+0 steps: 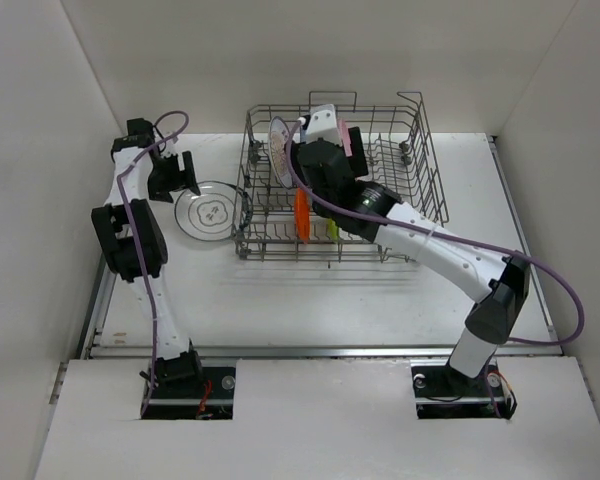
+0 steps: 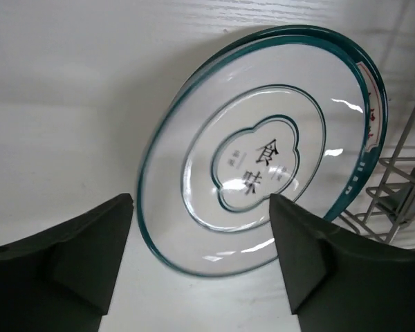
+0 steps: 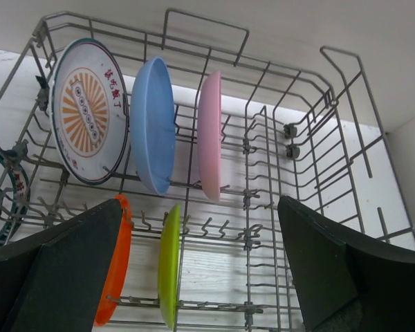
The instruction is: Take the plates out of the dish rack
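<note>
A: Where does the dish rack (image 1: 425, 160) stand?

B: On the white table (image 1: 310, 300), toward 12 o'clock in the top view. Five plates stand on edge in it. The sunburst plate (image 3: 90, 117), blue plate (image 3: 152, 124) and pink plate (image 3: 209, 138) fill the far row. The small orange plate (image 3: 117, 277) and small green plate (image 3: 169, 270) fill the near one.

A: And the teal-rimmed plate (image 1: 212, 212)?

B: It lies on another teal-rimmed plate on the table at the rack's 9 o'clock, just beside the wires. The left gripper (image 2: 200, 200) hangs over it, fingers spread, holding nothing. The right gripper (image 3: 200, 202) hovers above the rack, equally spread.
</note>
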Available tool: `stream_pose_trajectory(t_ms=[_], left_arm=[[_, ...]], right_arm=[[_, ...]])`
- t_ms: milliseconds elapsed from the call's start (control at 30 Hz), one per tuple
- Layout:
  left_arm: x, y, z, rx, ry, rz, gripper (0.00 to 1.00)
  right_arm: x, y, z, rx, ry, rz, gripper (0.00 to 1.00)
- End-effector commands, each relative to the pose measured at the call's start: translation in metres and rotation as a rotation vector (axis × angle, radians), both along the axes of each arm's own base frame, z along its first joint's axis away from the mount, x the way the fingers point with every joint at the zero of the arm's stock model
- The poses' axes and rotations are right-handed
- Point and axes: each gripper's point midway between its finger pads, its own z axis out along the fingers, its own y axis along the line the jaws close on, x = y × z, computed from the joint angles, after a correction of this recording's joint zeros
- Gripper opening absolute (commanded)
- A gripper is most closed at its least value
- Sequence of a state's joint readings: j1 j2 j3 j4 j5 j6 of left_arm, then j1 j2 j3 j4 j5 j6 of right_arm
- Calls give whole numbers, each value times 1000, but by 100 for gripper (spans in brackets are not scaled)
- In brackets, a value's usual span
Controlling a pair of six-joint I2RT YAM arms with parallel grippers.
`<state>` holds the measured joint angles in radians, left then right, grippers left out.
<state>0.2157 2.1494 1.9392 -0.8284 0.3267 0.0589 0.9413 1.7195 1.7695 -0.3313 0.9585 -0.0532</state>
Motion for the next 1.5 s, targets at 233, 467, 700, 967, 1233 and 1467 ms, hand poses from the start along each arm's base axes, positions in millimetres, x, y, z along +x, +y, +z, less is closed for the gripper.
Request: stream_pose_trajectory(t_ms=[233,467,700,967,1233,1467], left_arm=[[13,-9,149,227,-315,3,99],[26,-120,235,136,-621,-141,99],[59,-214,202,276,-631,-249,99],[79,-212,186,719,-643,-147,99],[66,-218,171,668,-611,-150,96],[55,-221,112,549,-430,-212,82]], right_arm=[[24,-50,-6,286,118,-60,100],[42,-75,-28,381,199,-89,100],[43,-82,-57,344,243,-115,100],[33,-95,-68,328,255,-137,100],[31,-91,-73,344,271,-114,100],[31,-91,-73,344,271,-114,100]])
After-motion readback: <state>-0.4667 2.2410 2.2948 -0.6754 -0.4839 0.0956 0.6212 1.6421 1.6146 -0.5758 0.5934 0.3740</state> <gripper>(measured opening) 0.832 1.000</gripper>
